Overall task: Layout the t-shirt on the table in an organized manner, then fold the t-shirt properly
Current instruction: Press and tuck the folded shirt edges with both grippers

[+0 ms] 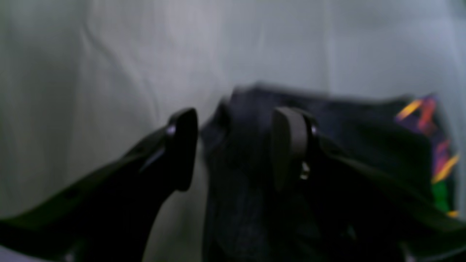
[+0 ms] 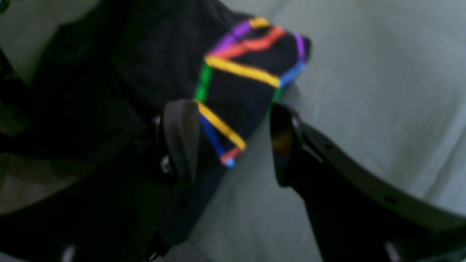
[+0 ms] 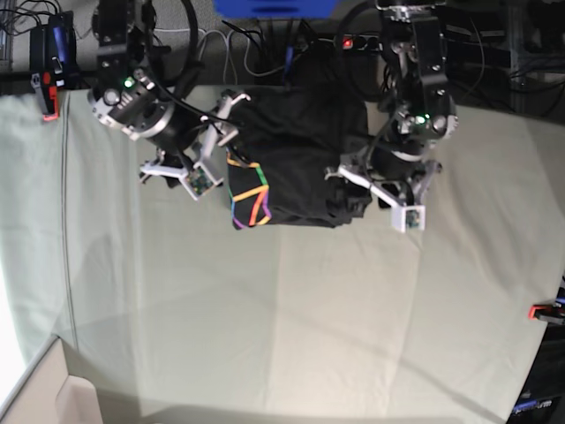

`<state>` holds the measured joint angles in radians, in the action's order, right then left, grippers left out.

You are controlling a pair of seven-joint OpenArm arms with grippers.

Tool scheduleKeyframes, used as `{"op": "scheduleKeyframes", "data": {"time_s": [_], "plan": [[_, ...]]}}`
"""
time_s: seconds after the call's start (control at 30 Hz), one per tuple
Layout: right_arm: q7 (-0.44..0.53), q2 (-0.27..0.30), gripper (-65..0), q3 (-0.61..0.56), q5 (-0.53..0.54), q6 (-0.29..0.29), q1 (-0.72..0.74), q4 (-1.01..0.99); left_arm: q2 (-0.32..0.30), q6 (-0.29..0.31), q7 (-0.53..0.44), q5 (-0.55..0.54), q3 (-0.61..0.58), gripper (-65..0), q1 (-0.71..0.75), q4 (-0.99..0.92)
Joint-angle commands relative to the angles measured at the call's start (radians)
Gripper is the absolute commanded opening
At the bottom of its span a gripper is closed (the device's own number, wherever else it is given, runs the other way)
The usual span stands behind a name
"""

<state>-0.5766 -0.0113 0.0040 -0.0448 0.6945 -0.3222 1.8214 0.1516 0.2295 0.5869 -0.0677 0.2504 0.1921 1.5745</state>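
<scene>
- The t-shirt [image 3: 296, 159], soft black fabric, lies bunched at the far middle of the table [image 3: 291, 318], a creased pale cloth.
- The left gripper [image 1: 235, 145] has its curved jaws spread, fabric between them.
- The right gripper [image 2: 235, 142] also stands spread, straddling the fold with the rainbow line graphic [image 2: 240, 72].

Blurred view down onto the pale table [image 1: 109, 54], with the left gripper [image 1: 236, 145] standing apart-jawed around a bunched fold of the black t-shirt [image 1: 364, 145], coloured lines at right edge.

Soft matt black cloth is being shown by the t-shirt [image 3: 300, 159]; creased pale matt cloth is being presented by the table [image 3: 309, 318]; smooth plastic fingers [image 2: 180, 138] are being seen.
</scene>
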Motion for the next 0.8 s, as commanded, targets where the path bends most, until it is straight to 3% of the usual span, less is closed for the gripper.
{"op": "scheduleKeyframes", "data": {"time_s": [0.0,0.37,0.43,0.6,0.77], "plan": [[0.027,0.0,-32.8,0.0,0.02,0.004,0.011,0.021,0.005,0.005,-0.025,-0.013,-0.006,-33.3,-0.033,-0.006],[0.027,0.0,-32.8,-0.006,0.02,0.004,0.016,0.016,0.005,0.005,-0.025,-0.013,-0.006,-34.4,-0.108,-0.145],[0.027,0.0,-32.8,-0.005,0.02,0.004,0.018,0.015,0.005,0.005,-0.025,-0.013,-0.006,-39.2,-0.119,-0.161],[0.027,0.0,-32.8,-0.002,0.02,0.004,0.031,0.013,0.005,0.005,-0.028,-0.013,-0.006,-65.0,-0.136,-0.156],[0.027,0.0,-32.8,-0.002,0.02,0.004,0.041,0.013,0.005,0.005,-0.028,-0.013,-0.006,-65.0,-0.164,-0.154]]}}
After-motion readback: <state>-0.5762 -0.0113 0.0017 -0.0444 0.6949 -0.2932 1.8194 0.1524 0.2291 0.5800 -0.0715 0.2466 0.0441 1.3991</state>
